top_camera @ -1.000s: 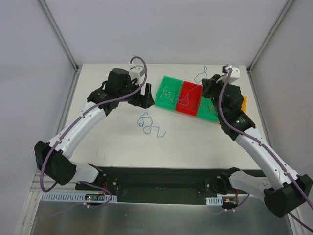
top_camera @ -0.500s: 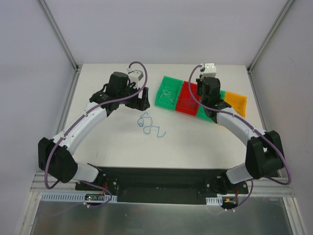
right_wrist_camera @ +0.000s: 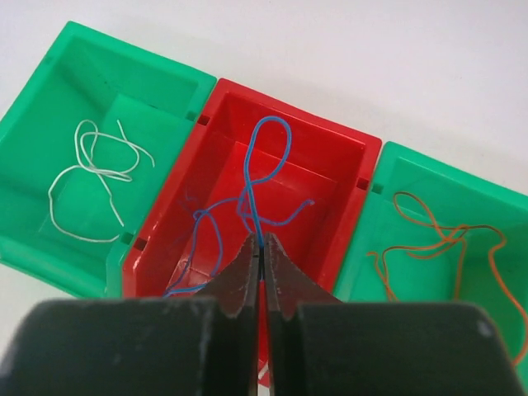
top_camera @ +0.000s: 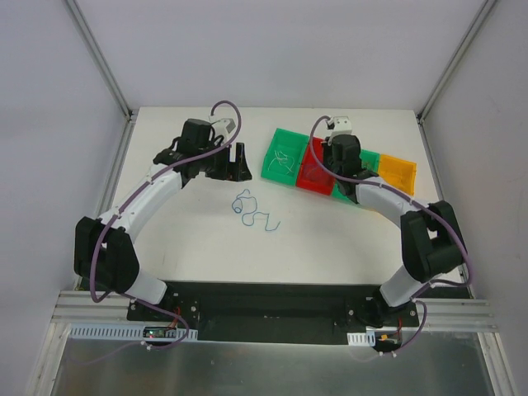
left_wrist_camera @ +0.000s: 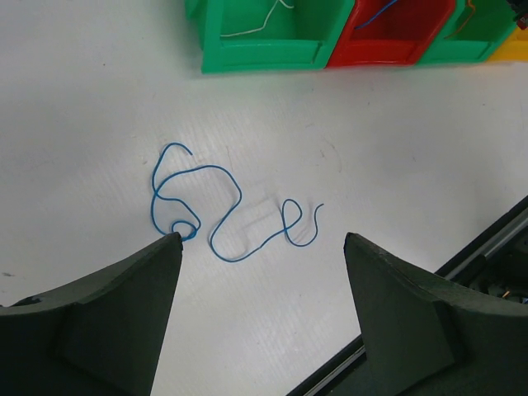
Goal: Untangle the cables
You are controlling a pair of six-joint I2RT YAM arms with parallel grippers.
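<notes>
– Blue on white, top view: what do you have to work with?
– One loose blue cable (top_camera: 252,211) lies in curls on the table (top_camera: 181,239), between your two arms and well apart from the bins. Your left gripper (top_camera: 240,158) hangs beyond it, beside the first green bin (top_camera: 267,165). Your right wrist sits over the red bin (top_camera: 312,183), and its jaws are hidden here.
– Left wrist view?
– The left gripper (left_wrist_camera: 262,241) is spread wide with nothing in it. The loose blue cable (left_wrist_camera: 223,206) lies just ahead, one small loop right at the left fingertip (left_wrist_camera: 165,256).
– How will it handle?
– My judgement: near weightless, springy, keeps its kinks, and likely to skate on the smooth board. Pinch it from above where a curl arches mid-length, not at a free end.
– Right wrist view?
– The right gripper (right_wrist_camera: 262,256) is clenched on a blue strand (right_wrist_camera: 264,157) over the red bin (right_wrist_camera: 322,124). The strand loops out ahead of the tips and its tails trail into the bin. I cannot tell whether they rest on the floor. A white cable (right_wrist_camera: 91,177) lies alone in the left green bin (right_wrist_camera: 124,45), an orange cable (right_wrist_camera: 437,239) in the right green bin (right_wrist_camera: 421,186).
– Surface and room?
– A matte white table, pale panel walls (top_camera: 49,124) on three sides, and a black rail (top_camera: 264,297) at the near edge.
</notes>
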